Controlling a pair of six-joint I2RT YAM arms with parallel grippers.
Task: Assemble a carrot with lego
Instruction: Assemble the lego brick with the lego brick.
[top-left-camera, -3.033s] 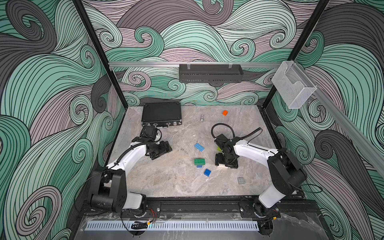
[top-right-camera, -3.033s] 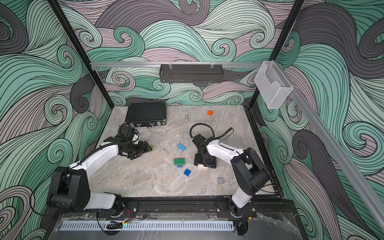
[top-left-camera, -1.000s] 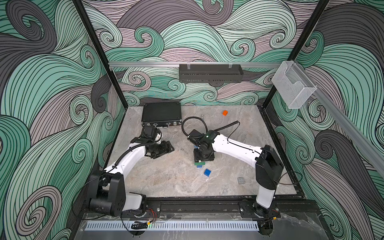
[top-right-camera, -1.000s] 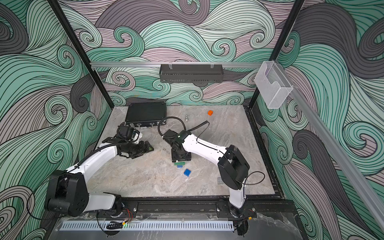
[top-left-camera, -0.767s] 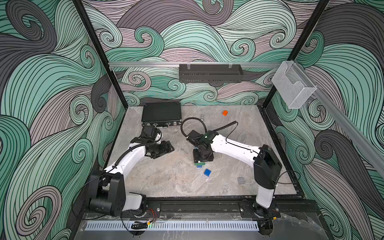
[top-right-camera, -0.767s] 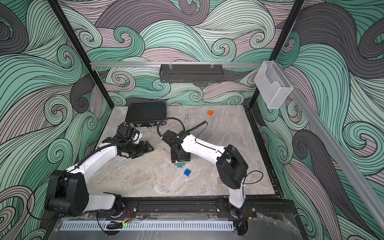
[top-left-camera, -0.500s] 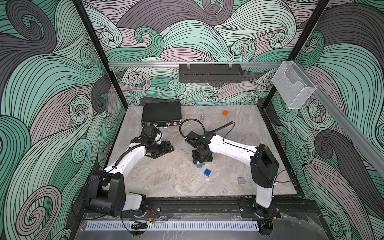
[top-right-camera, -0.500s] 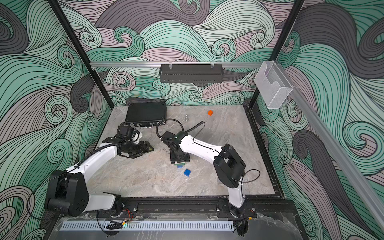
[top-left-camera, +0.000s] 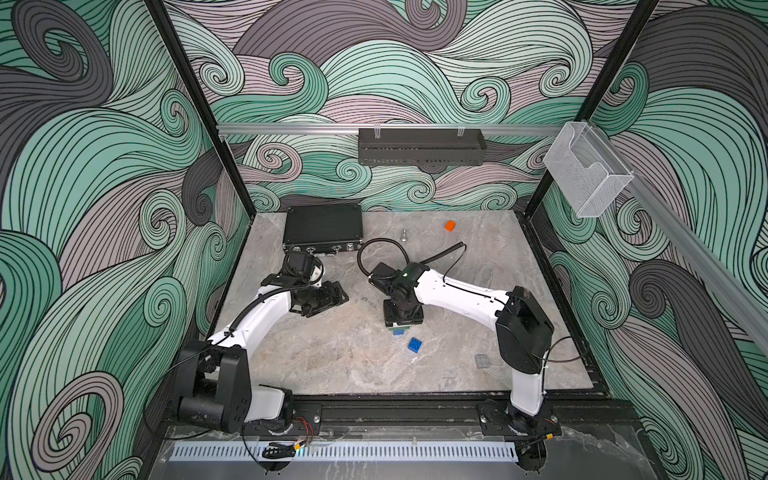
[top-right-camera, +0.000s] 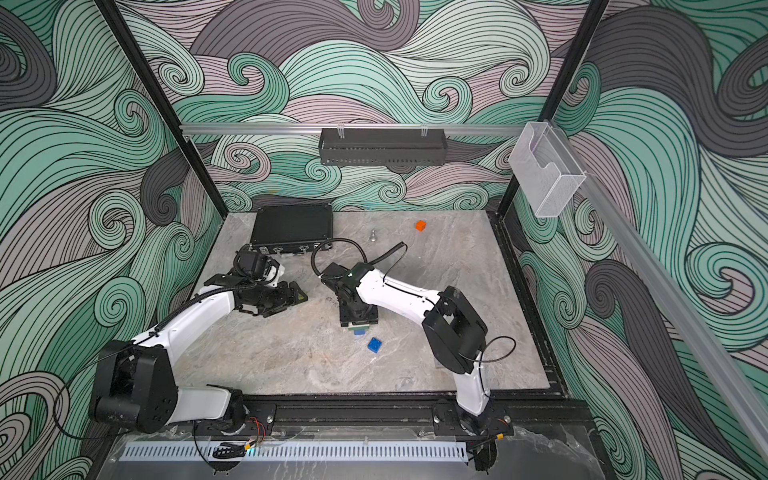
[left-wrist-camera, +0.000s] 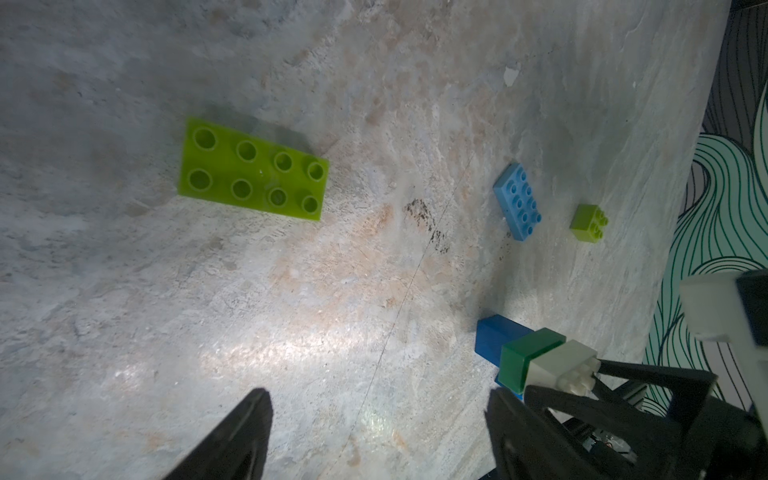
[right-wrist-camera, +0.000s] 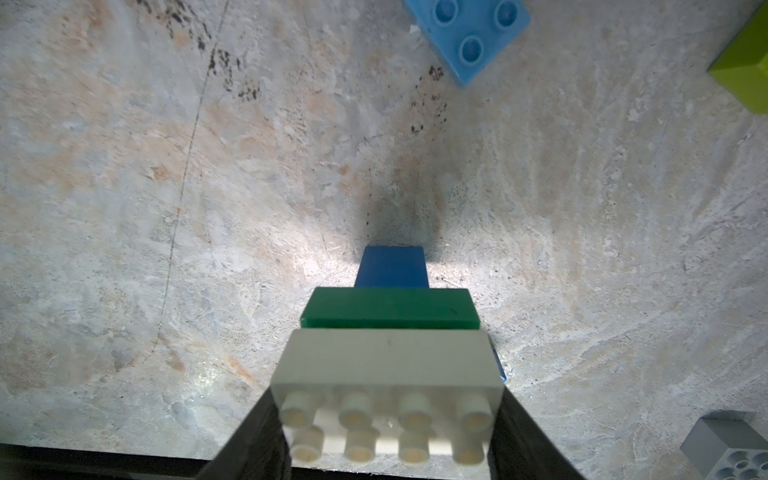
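My right gripper (right-wrist-camera: 388, 415) is shut on the white brick (right-wrist-camera: 388, 374) at the top of the part-built carrot (left-wrist-camera: 536, 361). Below the white brick come a dark green band and a narrow dark blue tip that points down at the table. In both top views the right gripper (top-left-camera: 402, 318) covers the stack, and only a green and blue edge (top-right-camera: 359, 331) peeks out. My left gripper (left-wrist-camera: 378, 399) stands open over bare table, left of the stack. A lime oblong lego brick (left-wrist-camera: 253, 170) lies ahead of it.
Loose bricks: a light blue plate (left-wrist-camera: 517, 201), a small lime brick (left-wrist-camera: 588, 218), a dark blue brick (top-left-camera: 414, 345), a grey one (top-left-camera: 482, 360). An orange cube (top-left-camera: 450, 225) and a black case (top-left-camera: 323, 228) sit at the back.
Three seconds ago the right gripper was right of the green brick; it has swung left over it. In the last second it has only edged left. The left arm has barely moved.
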